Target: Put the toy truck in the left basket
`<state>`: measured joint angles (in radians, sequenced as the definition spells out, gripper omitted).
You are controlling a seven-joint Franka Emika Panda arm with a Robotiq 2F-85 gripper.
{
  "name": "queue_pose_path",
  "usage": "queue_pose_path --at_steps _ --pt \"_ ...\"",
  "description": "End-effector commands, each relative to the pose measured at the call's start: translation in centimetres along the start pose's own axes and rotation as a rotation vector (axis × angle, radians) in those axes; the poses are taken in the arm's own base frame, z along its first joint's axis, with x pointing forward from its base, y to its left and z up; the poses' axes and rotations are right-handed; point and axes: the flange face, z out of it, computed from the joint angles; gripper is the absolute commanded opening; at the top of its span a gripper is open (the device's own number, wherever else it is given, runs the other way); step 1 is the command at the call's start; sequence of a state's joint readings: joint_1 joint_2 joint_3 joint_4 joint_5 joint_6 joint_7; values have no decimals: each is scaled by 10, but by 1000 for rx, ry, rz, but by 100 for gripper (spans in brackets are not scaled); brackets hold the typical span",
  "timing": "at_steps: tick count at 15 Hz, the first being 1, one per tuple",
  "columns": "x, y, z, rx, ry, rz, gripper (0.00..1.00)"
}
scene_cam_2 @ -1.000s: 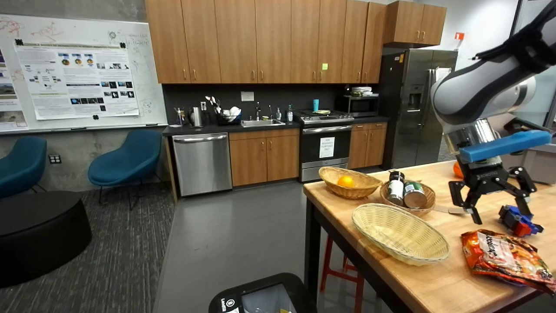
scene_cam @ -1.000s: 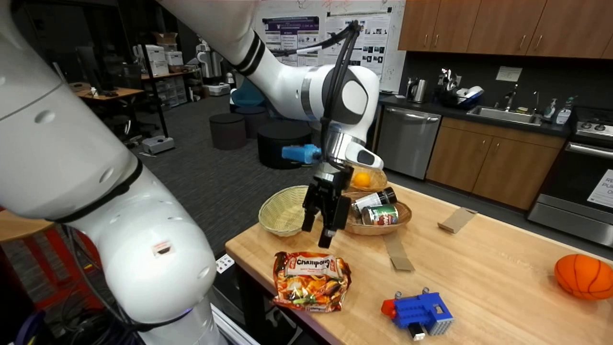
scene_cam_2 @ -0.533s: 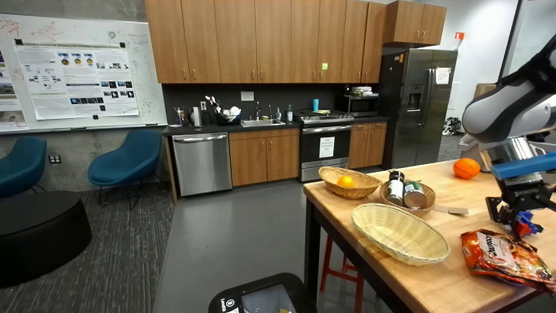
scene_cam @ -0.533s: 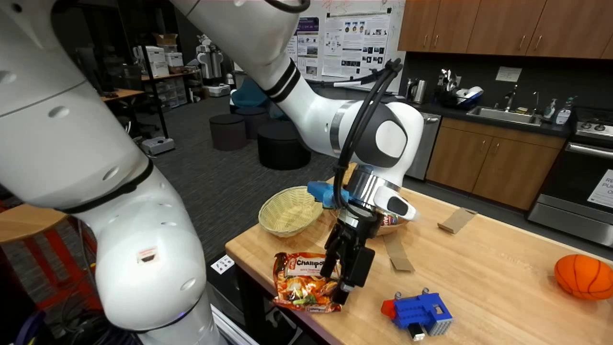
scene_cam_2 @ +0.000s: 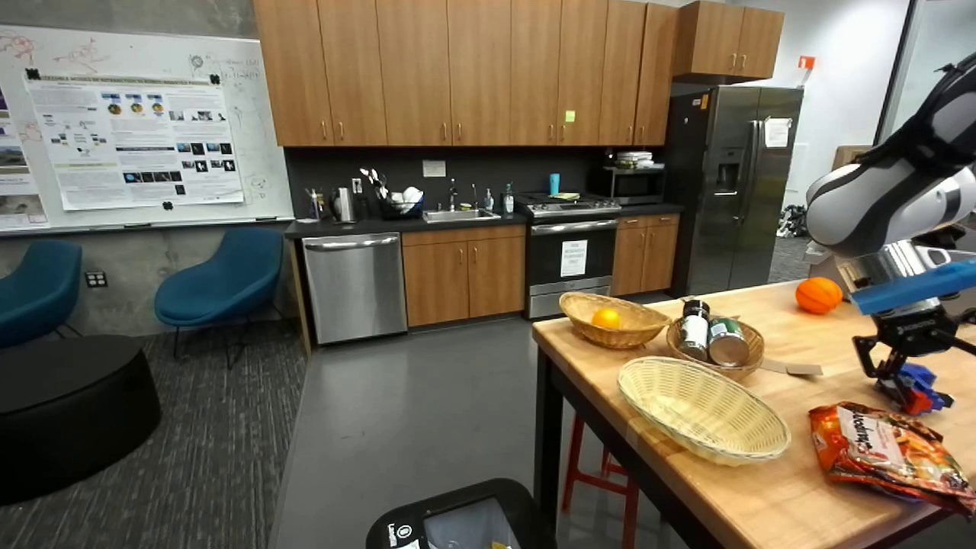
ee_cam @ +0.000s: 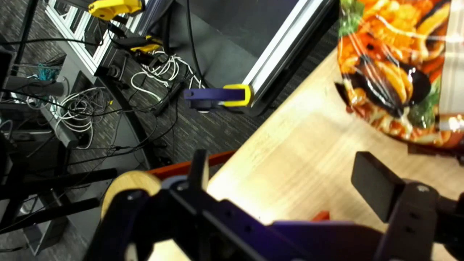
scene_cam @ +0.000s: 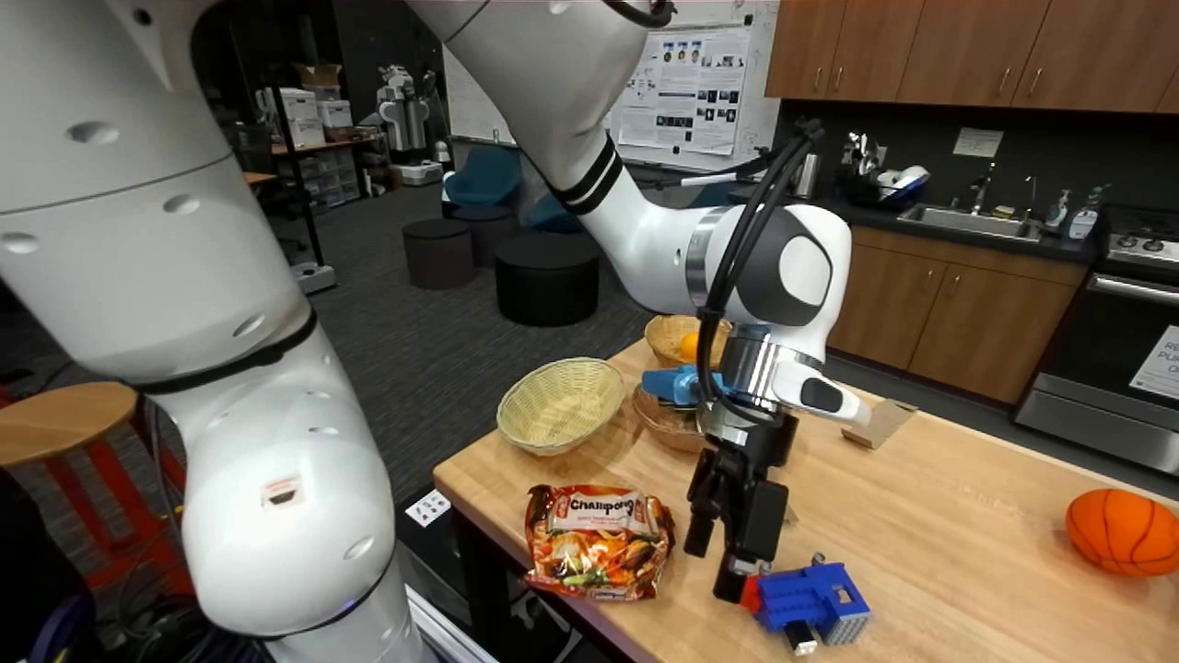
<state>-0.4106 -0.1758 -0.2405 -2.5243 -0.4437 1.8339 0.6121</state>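
Note:
The blue toy truck (scene_cam: pixel 811 599) with a red end lies on the wooden table in both exterior views (scene_cam_2: pixel 921 381). In the wrist view only its red part (ee_cam: pixel 321 216) shows, behind the gripper body. The left basket (scene_cam: pixel 557 405) is pale straw, empty, at the table's corner, and also shows in an exterior view (scene_cam_2: pixel 701 412); it is out of the wrist view. My gripper (scene_cam: pixel 717 566) points down just beside the truck's red end; whether it touches is unclear. Its fingers stand wide apart with nothing between them in the wrist view (ee_cam: pixel 286 177).
A snack bag (scene_cam: pixel 599 543) lies between truck and left basket. A brown basket with jar and can (scene_cam_2: pixel 717 347) and another basket with an orange (scene_cam_2: pixel 614 324) stand along the table's end. An orange ball (scene_cam: pixel 1124 532) and cardboard strip (scene_cam: pixel 880 424) are farther along. The table edge (ee_cam: pixel 275 119) is close.
My gripper has moved from near the baskets, down and past the snack bag, to beside the truck's red end. The truck, bag and baskets have not moved.

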Motion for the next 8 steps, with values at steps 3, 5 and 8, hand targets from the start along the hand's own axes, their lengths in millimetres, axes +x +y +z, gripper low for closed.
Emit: queue_pose_path --at_steps 3,5,8 --pt "38 -7 -29 -42 82 84 100" --pt "43 -9 -32 -38 81 89 100" --pt "43 -13 -24 -37 56 92 100"
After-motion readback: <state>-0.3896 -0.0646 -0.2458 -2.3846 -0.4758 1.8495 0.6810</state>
